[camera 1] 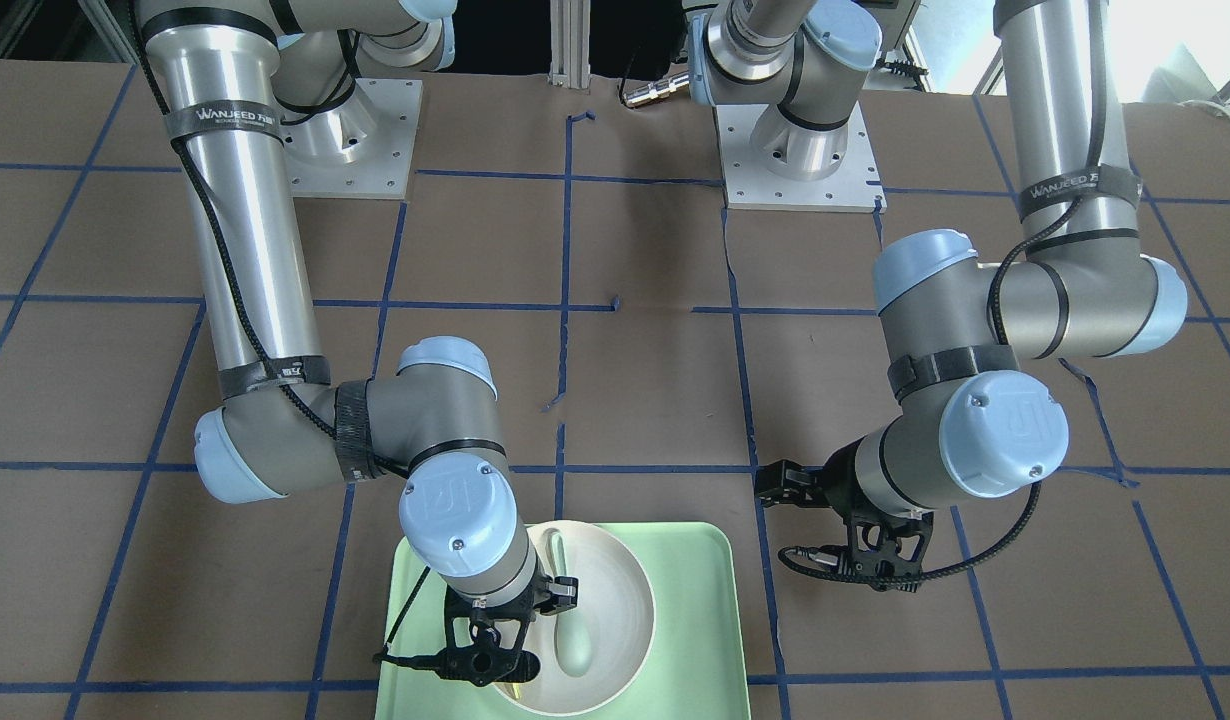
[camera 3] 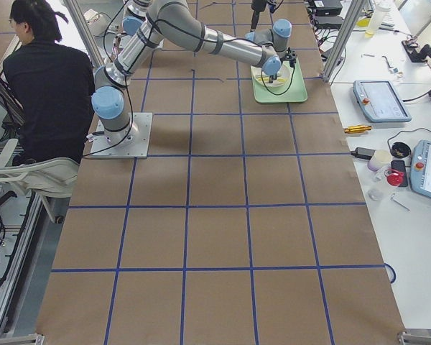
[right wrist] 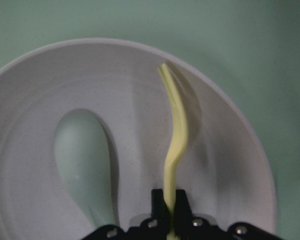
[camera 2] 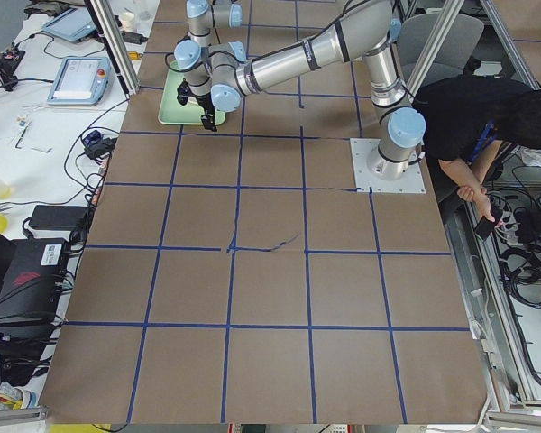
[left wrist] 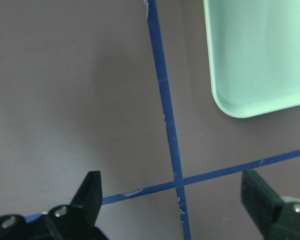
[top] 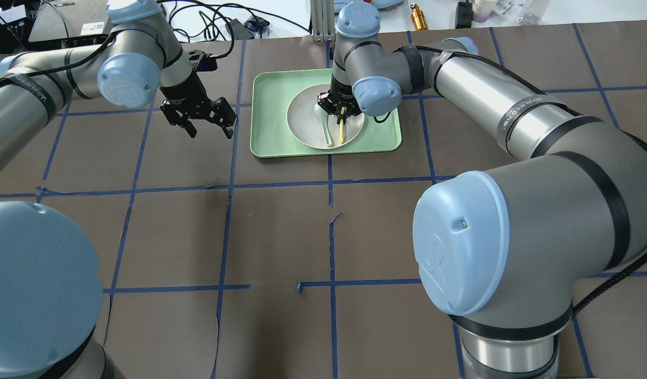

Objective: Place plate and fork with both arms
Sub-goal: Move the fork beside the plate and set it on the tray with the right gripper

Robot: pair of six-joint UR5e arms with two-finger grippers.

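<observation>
Two fingers of our right hand (right wrist: pixel 171 206) are closed tight on one end of the fork (right wrist: pixel 176 125); the fork runs out ahead of the hand over the plate (right wrist: pixel 230 160), and whether its far tip touches the plate we cannot tell; the plate lies directly beneath this hand; a spoon (right wrist: pixel 82 160) rests in the plate just beside the fork; the plate sits on a mint-green tray (top: pixel 271 131) on the counter (top: pixel 281 237); our left hand (top: pixel 210 129) hangs beside the tray, apart from it, over bare counter, its fingers spread wide and holding nothing.
</observation>
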